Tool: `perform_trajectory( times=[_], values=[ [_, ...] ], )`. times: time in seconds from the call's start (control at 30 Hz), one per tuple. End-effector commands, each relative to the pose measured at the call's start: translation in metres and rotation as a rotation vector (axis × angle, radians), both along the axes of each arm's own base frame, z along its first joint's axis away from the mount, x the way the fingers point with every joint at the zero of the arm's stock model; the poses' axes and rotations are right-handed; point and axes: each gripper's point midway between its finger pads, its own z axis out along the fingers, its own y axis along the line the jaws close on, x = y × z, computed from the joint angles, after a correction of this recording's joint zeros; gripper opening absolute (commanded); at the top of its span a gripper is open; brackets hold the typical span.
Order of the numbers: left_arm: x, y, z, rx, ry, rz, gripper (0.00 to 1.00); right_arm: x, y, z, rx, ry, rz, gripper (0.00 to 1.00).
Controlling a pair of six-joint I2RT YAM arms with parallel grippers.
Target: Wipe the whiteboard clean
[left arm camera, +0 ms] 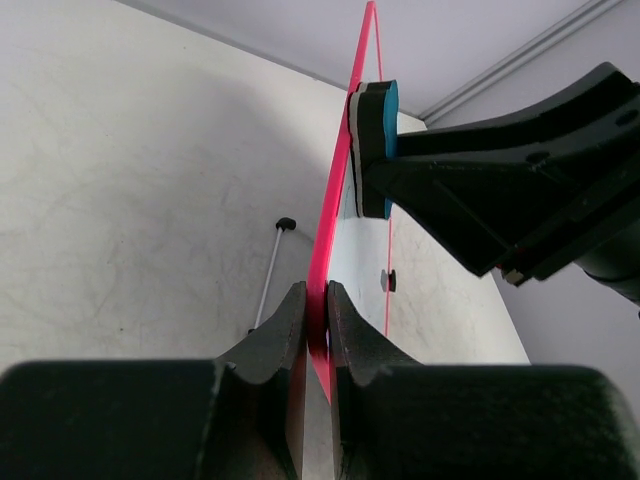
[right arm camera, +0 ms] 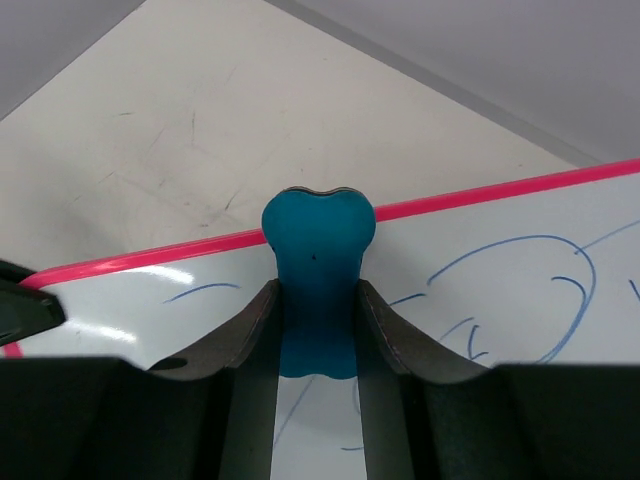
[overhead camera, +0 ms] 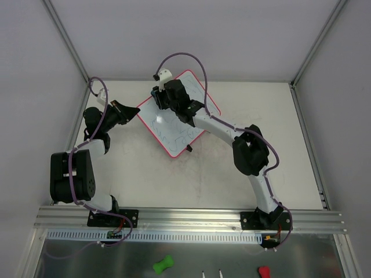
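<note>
The whiteboard [overhead camera: 169, 128] is pinched by its pink edge in the closed left tool [left arm camera: 316, 298]; the blue eraser [right arm camera: 318, 228] is clamped in the right tool [right arm camera: 316, 292], against the board. Scribbles [right arm camera: 545, 238] right of that tool should be wiped with firm, overlapping strokes
</note>
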Motion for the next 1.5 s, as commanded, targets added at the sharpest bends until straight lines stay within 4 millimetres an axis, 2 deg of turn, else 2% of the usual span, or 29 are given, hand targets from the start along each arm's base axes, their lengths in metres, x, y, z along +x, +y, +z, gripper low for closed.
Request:
perform_trajectory(
  times=[0.0,0.13,0.4,0.5,0.67,0.87,0.97,1.1,1.2,1.27,1.47],
  values=[
    [-0.009,-0.019,0.015,0.046,-0.088,-0.094,0.0,-0.051,0.037,-0.015,-0.075,0.009,0.189,0.0],
    [-0.01,-0.019,0.016,0.052,-0.094,-0.093,0.0,-0.074,0.053,-0.018,-0.094,0.007,0.259,0.0],
    [-0.011,-0.018,0.017,0.053,-0.094,-0.09,0.0,-0.091,0.063,-0.024,-0.091,0.034,0.317,0.0],
    [-0.011,-0.019,0.017,0.053,-0.094,-0.092,0.0,-0.093,0.062,-0.027,-0.097,0.039,0.318,0.0],
    [-0.011,-0.019,0.016,0.051,-0.09,-0.09,0.0,-0.078,0.043,-0.028,-0.119,0.033,0.213,0.0],
    [-0.011,-0.018,0.015,0.051,-0.088,-0.085,0.0,-0.041,0.002,-0.025,-0.034,0.115,0.127,0.0],
    [-0.012,-0.018,0.014,0.053,-0.087,-0.082,0.0,-0.03,-0.014,-0.027,-0.008,0.15,0.114,0.0],
    [-0.011,-0.017,0.017,0.05,-0.085,-0.076,0.0,-0.026,-0.032,-0.032,-0.001,0.157,0.095,0.0],
    [-0.009,-0.016,0.017,0.059,-0.082,-0.066,0.0,-0.031,-0.043,-0.034,-0.027,0.144,0.1,0.0],
    [-0.01,-0.016,0.017,0.057,-0.078,-0.069,0.0,-0.032,-0.045,-0.035,-0.044,0.136,0.114,0.0],
    [-0.011,-0.015,0.013,0.068,-0.06,-0.068,0.0,-0.049,-0.034,-0.043,-0.018,0.172,0.202,0.0]
  ],
)
